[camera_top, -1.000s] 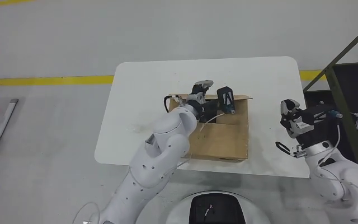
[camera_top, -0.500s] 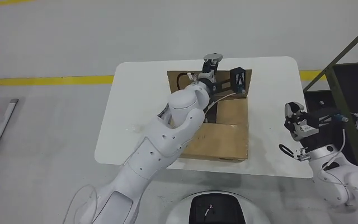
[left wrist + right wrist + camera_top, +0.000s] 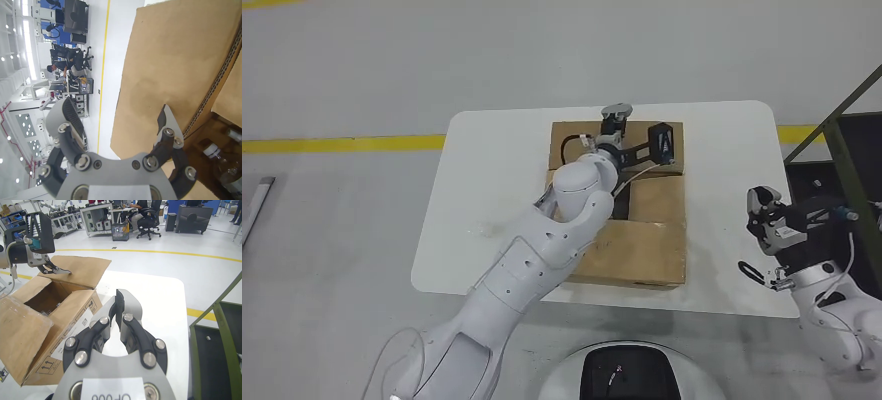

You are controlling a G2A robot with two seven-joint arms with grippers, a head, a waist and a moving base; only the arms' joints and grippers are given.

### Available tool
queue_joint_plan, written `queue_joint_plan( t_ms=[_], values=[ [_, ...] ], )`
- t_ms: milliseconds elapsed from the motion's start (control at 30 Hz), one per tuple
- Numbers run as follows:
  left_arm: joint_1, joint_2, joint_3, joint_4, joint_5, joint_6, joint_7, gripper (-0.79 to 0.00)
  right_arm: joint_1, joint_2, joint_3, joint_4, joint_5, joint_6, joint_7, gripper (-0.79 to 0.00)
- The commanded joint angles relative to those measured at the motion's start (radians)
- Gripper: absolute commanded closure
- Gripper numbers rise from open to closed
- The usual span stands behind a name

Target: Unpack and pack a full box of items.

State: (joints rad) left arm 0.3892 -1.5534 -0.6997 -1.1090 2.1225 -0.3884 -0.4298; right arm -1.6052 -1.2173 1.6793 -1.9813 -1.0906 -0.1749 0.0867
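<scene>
Currently left pincer [image 3: 115,108] spread wide, one fingertip [image 3: 168,121] on far flap [image 3: 170,56] of box [image 3: 642,255]; right pincer [image 3: 119,302] closed, empty, over tabletop [image 3: 492,200].

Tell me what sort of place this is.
Probably a robotics lab or workshop hall. Equipment-laden workbenches with office chairs stand in the background, a painted yellow line marks out the work area, and the cardboard box sits on a white table.
</scene>
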Motion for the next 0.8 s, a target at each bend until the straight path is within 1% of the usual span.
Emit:
queue_joint_plan(
  t_ms=[0, 133, 233, 333, 433, 533, 600, 667, 733, 767],
  values=[
    [0.007, -0.002, -0.007, 0.002, -0.001, -0.003, -0.007, -0.785, 0.003, 0.000, -0.003, 0.003, 0.000, -0.001, 0.001, 0.000],
    [0.016, -0.004, -0.017, -0.005, 0.005, -0.009, -0.011, -0.785, 0.010, 0.000, -0.007, 0.010, 0.003, -0.003, 0.004, 0.000],
    [0.029, -0.003, -0.042, -0.032, -0.007, 0.005, -0.014, -0.785, 0.014, 0.000, -0.006, 0.014, 0.018, -0.007, 0.012, 0.000],
    [0.064, 0.004, -0.087, -0.083, -0.032, 0.028, -0.015, -0.785, 0.018, -0.001, 0.007, 0.021, 0.069, -0.019, 0.008, 0.000],
    [0.118, 0.017, -0.147, -0.174, -0.065, 0.039, -0.021, -0.785, 0.016, 0.000, 0.026, 0.031, 0.143, -0.060, 0.000, 0.000],
    [0.186, 0.032, -0.216, -0.286, -0.107, 0.022, -0.032, -0.785, 0.017, 0.003, 0.049, 0.046, 0.220, -0.128, 0.005, 0.000],
    [0.239, 0.042, -0.261, -0.364, -0.141, 0.004, -0.045, -0.785, 0.019, 0.005, 0.058, 0.053, 0.280, -0.196, 0.012, 0.000],
    [0.292, 0.050, -0.299, -0.436, -0.193, -0.033, -0.055, -0.785, 0.022, 0.010, 0.068, 0.062, 0.338, -0.291, 0.035, -0.022],
    [0.344, 0.054, -0.341, -0.490, -0.310, -0.086, -0.057, -0.785, 0.025, 0.015, 0.073, 0.073, 0.382, -0.393, 0.057, -0.034],
    [0.355, 0.059, -0.356, -0.517, -0.315, -0.118, -0.074, -0.785, 0.029, 0.018, 0.073, 0.080, 0.404, -0.447, 0.073, -0.065]
  ],
)
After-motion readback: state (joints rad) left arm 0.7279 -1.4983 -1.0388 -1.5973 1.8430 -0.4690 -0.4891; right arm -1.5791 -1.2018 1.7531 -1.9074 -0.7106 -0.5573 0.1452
